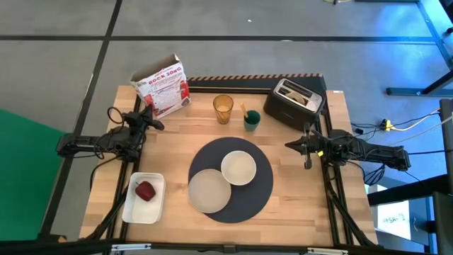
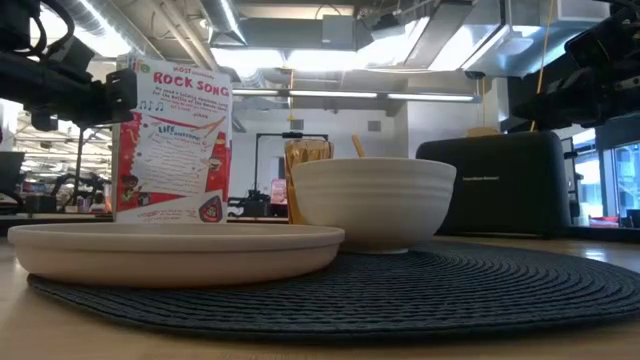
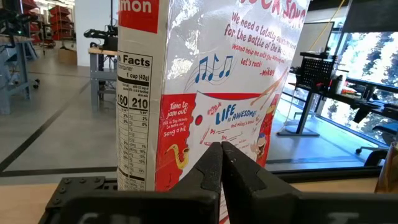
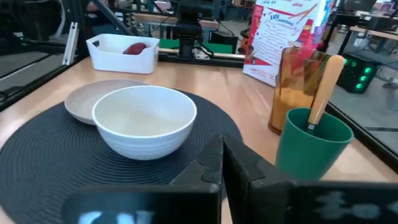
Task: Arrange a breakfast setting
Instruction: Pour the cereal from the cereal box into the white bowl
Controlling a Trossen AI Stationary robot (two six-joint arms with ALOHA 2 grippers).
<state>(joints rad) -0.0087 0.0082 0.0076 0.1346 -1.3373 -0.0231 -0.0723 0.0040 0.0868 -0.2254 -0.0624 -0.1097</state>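
The pale wooden table [image 1: 297,198] is carrying every item of the setting. The round dark grey woven mat [image 1: 251,195] is lying at the middle of the table toward its near edge. On it the flat white round plate [image 1: 208,191] is resting at the near left, overlapping the mat's rim, and the small white ribbed bowl [image 1: 238,168] is sitting beside it, seemingly touching the plate's edge. The black two-slot toaster [image 1: 293,101] is standing at the far right corner, the red-and-white cereal box [image 1: 163,86] at the far left, and the white rectangular tray [image 1: 144,197] holding a dark red object [image 1: 145,190] near the left front. The amber see-through tumbler [image 1: 223,109] is standing off the mat, behind it. Just beside it, a green cup [image 1: 252,120] is holding the tan-handled spoon [image 4: 324,84] upright.

The left gripper [image 1: 154,122] is hanging at the table's left side, fingers pressed together on nothing, pointing at the cereal box. The right gripper [image 1: 291,145] is hanging at the right side between the toaster and the mat, likewise clenched and empty.

No item is in hand, so the step appears to be the first reach. Judged from the layout, the tumbler and spoon are the pieces remaining outside the mat. The right gripper would need to spread its fingers before descending, approach the spoon handle from above to avoid tipping the cup, and keep clear of the tumbler next to it.
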